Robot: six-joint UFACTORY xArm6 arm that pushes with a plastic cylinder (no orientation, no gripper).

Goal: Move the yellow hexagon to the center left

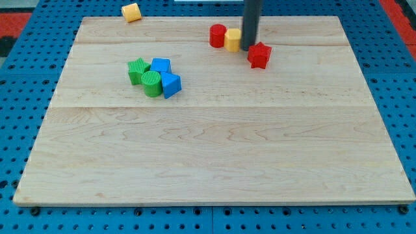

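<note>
Rod and blocks share the upper part of a pale wooden board (214, 149) laid on a blue pegboard surface (19, 130). First person fits the rig: my tip (249, 49) is the lower end of a straight dark rod that comes down from the view's top, and it rests on the board between two blocks, touching or nearly touching each; it has no jaws to spread or press together and it holds nothing. On its left sits a small yellow block (233, 39), an upright hexagonal prism. On its right and slightly lower sits a red star-shaped block (259, 55). A red cylinder block (218, 36) stands just left of that yellow block, touching it. A second yellow block, cube-like (131, 12), lies on the board at its top edge, toward the view's upper left, tilted with its flat face turned to the view's right; it looks roughly as wide as tall, with no clear long axis. Counting: two yellow, two red, two green, two blue. The greens and blues form one tight cluster left of centre: a green star block (137, 70), a green cylinder block (151, 83), a blue block behind (160, 65) and a blue wedge-like block (171, 85) in front.
</note>
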